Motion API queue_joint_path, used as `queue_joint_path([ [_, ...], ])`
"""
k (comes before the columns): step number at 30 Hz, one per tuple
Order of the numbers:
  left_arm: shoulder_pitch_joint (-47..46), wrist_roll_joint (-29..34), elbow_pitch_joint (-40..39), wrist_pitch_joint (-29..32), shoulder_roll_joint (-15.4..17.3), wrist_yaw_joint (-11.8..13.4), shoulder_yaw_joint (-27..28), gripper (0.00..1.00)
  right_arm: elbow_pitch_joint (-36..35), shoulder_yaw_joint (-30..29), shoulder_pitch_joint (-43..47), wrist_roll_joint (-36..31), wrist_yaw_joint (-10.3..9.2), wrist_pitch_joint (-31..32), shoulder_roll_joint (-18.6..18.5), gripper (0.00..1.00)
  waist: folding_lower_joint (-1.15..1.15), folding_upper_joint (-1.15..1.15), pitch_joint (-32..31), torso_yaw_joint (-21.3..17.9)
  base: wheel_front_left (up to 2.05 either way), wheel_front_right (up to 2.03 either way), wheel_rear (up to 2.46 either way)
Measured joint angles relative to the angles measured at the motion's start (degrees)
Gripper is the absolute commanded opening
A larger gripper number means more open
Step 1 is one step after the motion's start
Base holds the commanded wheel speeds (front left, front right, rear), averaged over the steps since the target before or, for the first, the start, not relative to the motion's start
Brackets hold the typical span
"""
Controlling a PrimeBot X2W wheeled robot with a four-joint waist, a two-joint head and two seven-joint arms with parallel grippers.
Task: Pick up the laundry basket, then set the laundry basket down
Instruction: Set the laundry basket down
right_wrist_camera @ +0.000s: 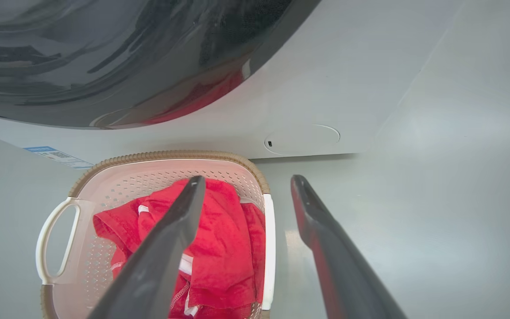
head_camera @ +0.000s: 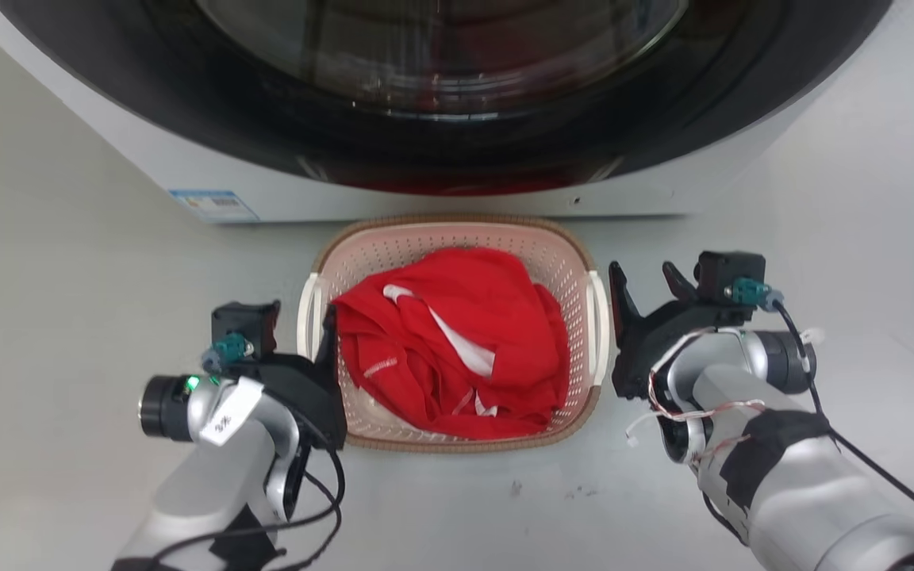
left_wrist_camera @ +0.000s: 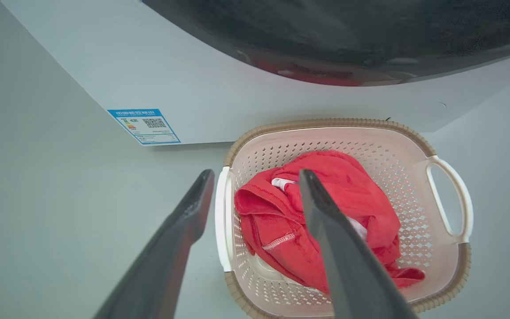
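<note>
The laundry basket (head_camera: 457,235) is pale pink with a brown woven rim. It stands on the floor just in front of the washing machine, with a red garment (head_camera: 457,341) heaped inside. My left gripper (head_camera: 319,337) is open at the basket's left side. In the left wrist view its fingers (left_wrist_camera: 193,212) stand either side of the white left handle (left_wrist_camera: 221,217), one outside, one over the garment. My right gripper (head_camera: 642,275) is open beside the white right handle (head_camera: 600,325). In the right wrist view this handle (right_wrist_camera: 268,248) lies between the fingers (right_wrist_camera: 317,230).
The washing machine (head_camera: 425,202), white with a dark round door (head_camera: 457,95), rises directly behind the basket, with a blue label (head_camera: 213,204) low on its left. Pale grey floor (head_camera: 68,317) spreads to the left, right and front of the basket.
</note>
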Motion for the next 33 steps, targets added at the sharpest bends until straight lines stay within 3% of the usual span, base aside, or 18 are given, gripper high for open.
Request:
queue_joint_path([
  [23,27.6,11.0,-28.3,0.0,5.4,2.5,11.6,1.0,-20.3,-16.5,25.5,-14.9,0.0,0.0,-5.3,1.0,0.0,-0.01,-18.7,-0.5,0.0,0.0,0.0],
  [33,41.4,18.9,-40.1,0.0,5.1,2.6,20.8,1.0,-32.8,-27.6,40.4,-25.5,0.0,0.0,-5.9,1.0,0.0,0.0,-25.3,0.0,0.0,0.0,0.0],
])
